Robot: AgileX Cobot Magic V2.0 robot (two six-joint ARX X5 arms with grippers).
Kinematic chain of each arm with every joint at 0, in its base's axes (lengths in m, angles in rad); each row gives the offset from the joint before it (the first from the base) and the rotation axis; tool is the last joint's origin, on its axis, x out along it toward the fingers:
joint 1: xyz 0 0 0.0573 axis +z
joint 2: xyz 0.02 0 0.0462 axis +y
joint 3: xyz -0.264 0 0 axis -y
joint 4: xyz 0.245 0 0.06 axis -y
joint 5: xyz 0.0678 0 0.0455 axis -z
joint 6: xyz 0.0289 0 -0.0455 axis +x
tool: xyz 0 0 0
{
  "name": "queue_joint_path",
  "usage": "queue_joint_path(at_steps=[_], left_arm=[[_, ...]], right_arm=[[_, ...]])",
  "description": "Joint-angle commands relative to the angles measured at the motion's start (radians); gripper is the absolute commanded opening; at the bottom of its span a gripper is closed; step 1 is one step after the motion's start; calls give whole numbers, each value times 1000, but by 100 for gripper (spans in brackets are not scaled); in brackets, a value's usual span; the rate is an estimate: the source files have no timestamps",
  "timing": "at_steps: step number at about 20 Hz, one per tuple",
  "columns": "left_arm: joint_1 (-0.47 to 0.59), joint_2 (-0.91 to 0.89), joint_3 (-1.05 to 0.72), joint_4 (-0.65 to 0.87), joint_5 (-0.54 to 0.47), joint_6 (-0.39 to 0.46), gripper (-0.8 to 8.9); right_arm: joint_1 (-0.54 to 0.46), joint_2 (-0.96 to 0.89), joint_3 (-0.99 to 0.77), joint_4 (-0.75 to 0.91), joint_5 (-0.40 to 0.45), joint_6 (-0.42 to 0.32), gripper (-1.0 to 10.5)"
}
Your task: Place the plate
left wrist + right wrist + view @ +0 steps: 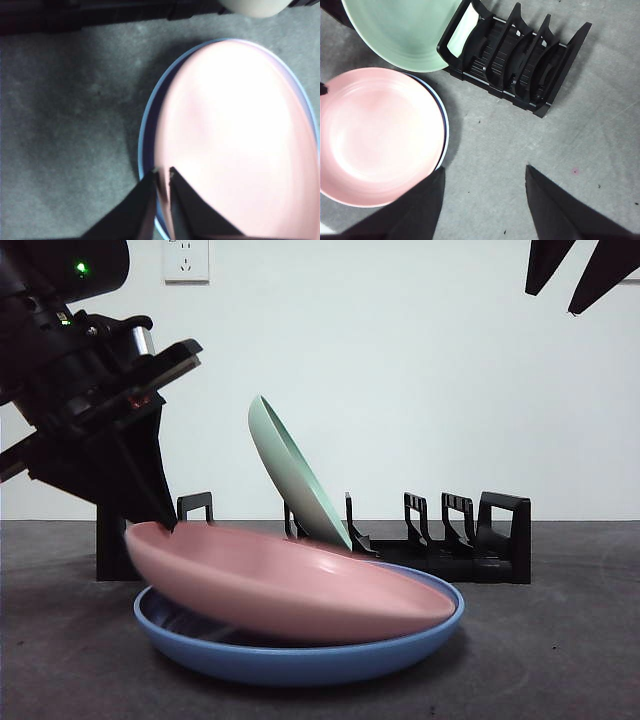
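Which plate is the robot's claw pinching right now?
The pink plate. The left gripper is shut on its rim, tilting it above the blue plate; the green plate stands in the rack.

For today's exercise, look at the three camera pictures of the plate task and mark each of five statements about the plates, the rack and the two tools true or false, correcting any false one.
1. The left tool is shut on the rim of the pink plate. True.
2. The pink plate lies flat inside the blue plate. False: it is tilted, its gripped edge raised.
3. The green plate leans in the black rack. True.
4. The right tool holds the green plate. False: it is open and holds nothing.
5. Every slot in the rack holds a plate. False: only the green plate is in it.
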Motion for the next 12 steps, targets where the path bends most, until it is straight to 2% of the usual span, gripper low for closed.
queue_joint_path(at_steps=[1, 5, 7, 9, 12], left_arm=[[-6, 34, 8, 6, 2, 0, 65], [1, 36, 11, 5, 1, 8, 107], [24, 9, 19, 2, 1, 7, 153], [45, -48, 42, -26, 0, 13, 157], [89, -155, 127, -134, -16, 129, 156]], right_arm=[[5, 9, 13, 2, -4, -11, 246], [5, 9, 13, -1, -7, -11, 246], [6, 9, 13, 0, -31, -10, 246], [21, 9, 13, 6, -47, -8, 246], [56, 10, 13, 36, -47, -6, 246]])
